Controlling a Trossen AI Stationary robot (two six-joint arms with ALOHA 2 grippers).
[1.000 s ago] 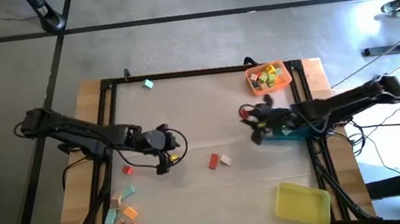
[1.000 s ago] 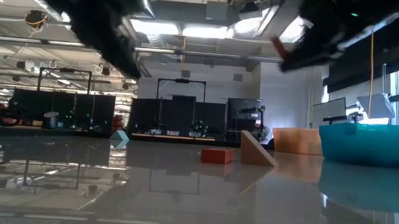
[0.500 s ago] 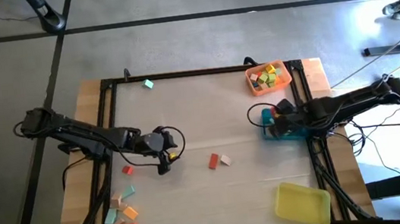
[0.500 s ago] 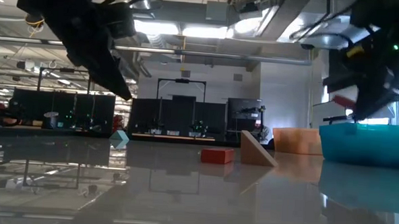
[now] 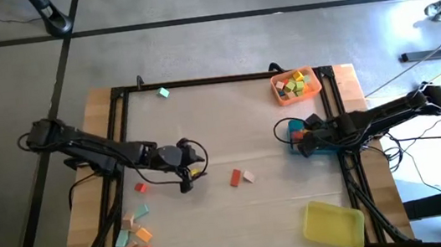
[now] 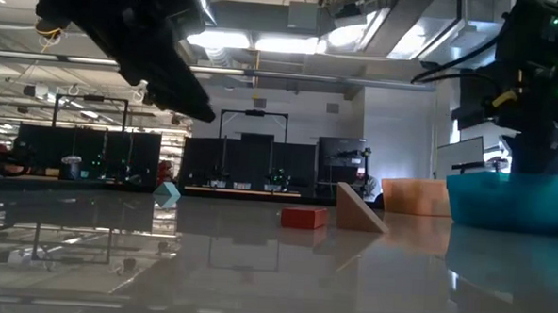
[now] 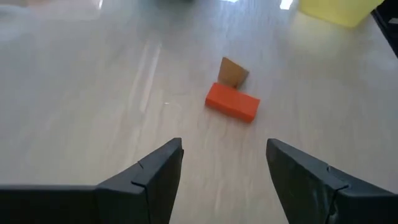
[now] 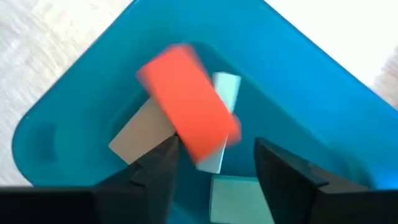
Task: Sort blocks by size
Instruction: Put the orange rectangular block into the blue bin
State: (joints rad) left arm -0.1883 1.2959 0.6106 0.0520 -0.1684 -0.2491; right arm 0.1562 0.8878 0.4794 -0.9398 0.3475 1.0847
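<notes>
Across the pale wood-grain counter point(image 5: 229, 122), with its black frame round the edge, both dark arms reach inward from opposite sides. Left arm comes in stretched low and long, its gripper point(image 5: 185, 172) parked over bare counter around the middle. From its wrist view the fingers point(image 7: 155, 177) are spread apart with nothing between them, so it's released. Just ahead of it sit a red bar block point(image 7: 232, 102) and a tan wedge block point(image 7: 232, 72), touching each other on the counter.

Right arm is stretched out nearly flat from the right edge, gripper point(image 5: 306, 136) hanging right over the blue tray point(image 5: 292, 126). Its jaws are parted and a red-orange bar block point(image 8: 188, 109) sits blurred and tilted in the tray just past the fingertips, so it's not clamped on it as far as I can tell. Under that block are a tan flat piece point(image 8: 140, 134) and a pale teal piece point(image 8: 222, 88), plus another pale one lower down.

Trays are smooth, glossy plastic with rounded corners. The yellow tray point(image 5: 332, 224) is at the near right corner, and the orange tray point(image 5: 277, 91) at the far right has a mix of small blocks in it.

Leftover blocks: a little cluster point(image 5: 136, 233) of orange, teal and tan ones near the left front corner, a lone red one point(image 5: 140, 186) beside the left arm, and one teal cube point(image 5: 164, 92) by the far edge.
</notes>
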